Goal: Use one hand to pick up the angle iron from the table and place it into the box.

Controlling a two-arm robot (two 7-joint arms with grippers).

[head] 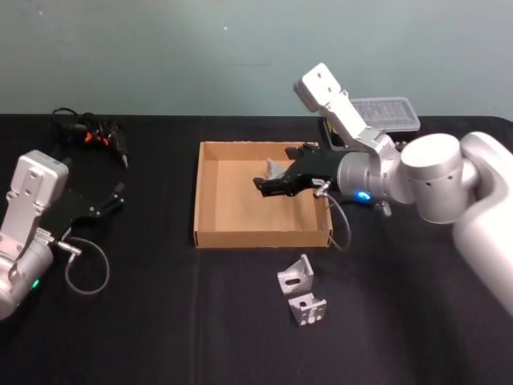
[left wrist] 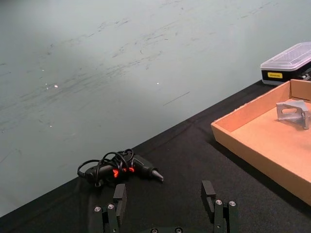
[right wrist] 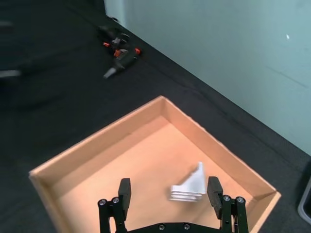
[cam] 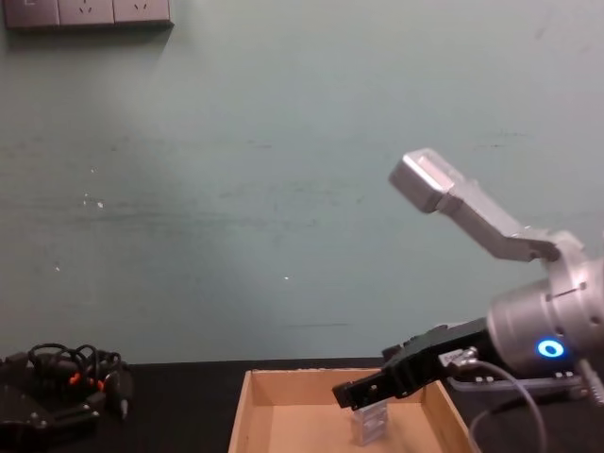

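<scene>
Above the far right part of the tan cardboard box (head: 260, 238): the right end effector (head: 271, 186), fingers spread wide, gripping nothing. Directly beneath it, on the box floor near the far right corner, one angle iron (right wrist: 189, 187), apart from both fingers as seen from the right wrist. Out on the black bench (head: 160, 321), just near of the box's near right corner, two more angle irons (head: 295, 277), close together, untouched.

Far left, low over the bench: the left end effector (head: 112, 199), parked, fingers likewise apart and empty. Beyond it, a glue gun (head: 100, 136) with coiled cord. Behind the box to the right, a black case with a clear lid (head: 385, 112).

Judged as this piece placed, with retreat to come.

Possible trouble from here:
- Pulling back low and clipping the box's right wall, shifting a light tray.
- Snagging the cable loop under the wrist on the near right corner of the box.
- Brushing the placed iron with a fingertip on the way up and flipping it.
- Reaching for the bench pieces and nudging one into the other, spoiling the grasp.
</scene>
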